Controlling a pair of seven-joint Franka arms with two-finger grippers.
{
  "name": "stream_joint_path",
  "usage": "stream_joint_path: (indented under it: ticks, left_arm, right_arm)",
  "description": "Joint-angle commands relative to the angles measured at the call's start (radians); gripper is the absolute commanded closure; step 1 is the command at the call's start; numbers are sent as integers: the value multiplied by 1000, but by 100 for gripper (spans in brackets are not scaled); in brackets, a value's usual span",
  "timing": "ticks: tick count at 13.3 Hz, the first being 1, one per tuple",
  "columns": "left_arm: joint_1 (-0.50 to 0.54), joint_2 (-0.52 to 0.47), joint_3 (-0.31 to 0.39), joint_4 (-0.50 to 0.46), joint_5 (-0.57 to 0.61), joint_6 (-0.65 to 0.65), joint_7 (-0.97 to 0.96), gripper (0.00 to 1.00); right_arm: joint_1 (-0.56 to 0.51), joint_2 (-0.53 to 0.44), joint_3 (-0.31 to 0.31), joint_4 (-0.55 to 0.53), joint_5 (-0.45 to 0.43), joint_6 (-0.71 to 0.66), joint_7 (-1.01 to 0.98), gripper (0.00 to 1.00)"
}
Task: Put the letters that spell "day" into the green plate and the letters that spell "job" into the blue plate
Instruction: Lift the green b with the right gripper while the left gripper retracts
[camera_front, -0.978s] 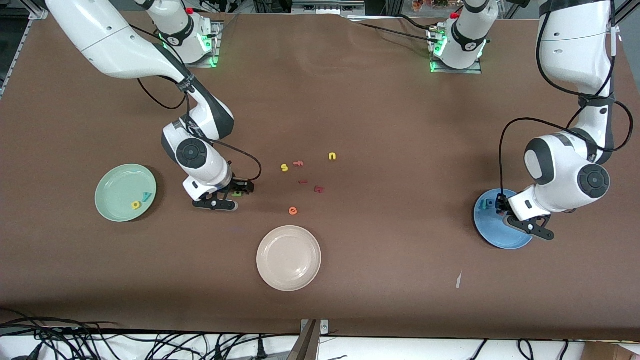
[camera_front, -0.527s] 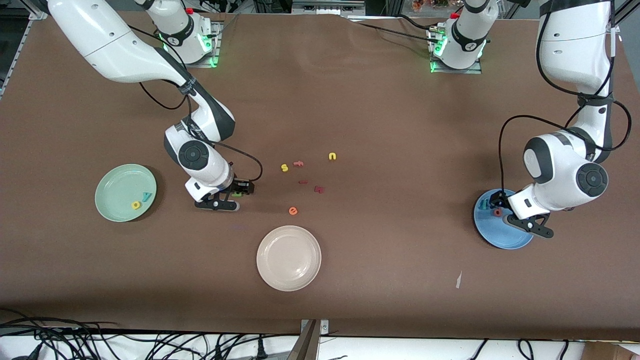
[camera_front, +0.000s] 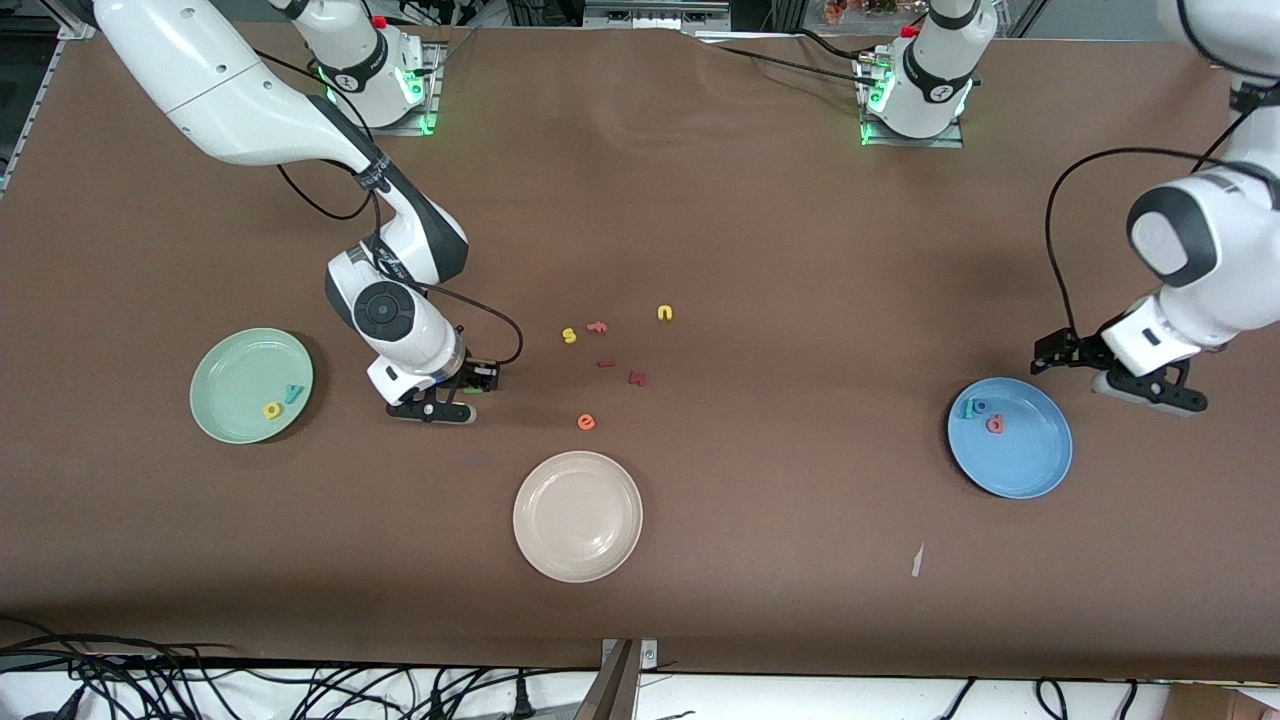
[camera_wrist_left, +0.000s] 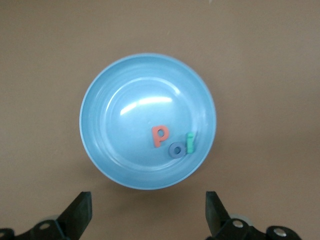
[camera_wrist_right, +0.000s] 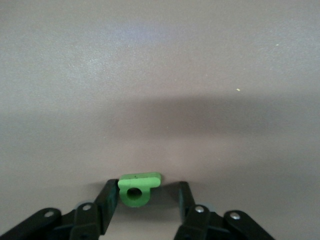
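Observation:
The blue plate holds a salmon-pink letter, a blue ring "o" and a teal "i". My left gripper hangs open and empty above the table beside that plate. A yellow letter and a teal "y" lie in the green plate. My right gripper is down at the table, its fingers on either side of a green letter. One finger touches it and a gap shows at the other.
A cream plate sits nearer the front camera. Loose letters lie mid-table: yellow "s", orange "f", yellow "n", two dark red ones, orange "e". A white scrap lies near the blue plate.
My left gripper opened, left the salmon letter in the blue plate and rose away toward the table's end. My right gripper's fingers narrowed round the green letter.

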Motion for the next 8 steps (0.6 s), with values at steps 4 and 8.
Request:
stream_joint_path:
  ticks: [4, 8]
  left_arm:
    - [86, -238, -222, -9, 286, -198, -361, 0]
    - [91, -239, -271, 262, 302, -604, -502, 0]
  right_arm:
    - [0, 13, 0, 4, -20, 22, 18, 59]
    - [0, 11, 0, 4, -18, 22, 18, 67]
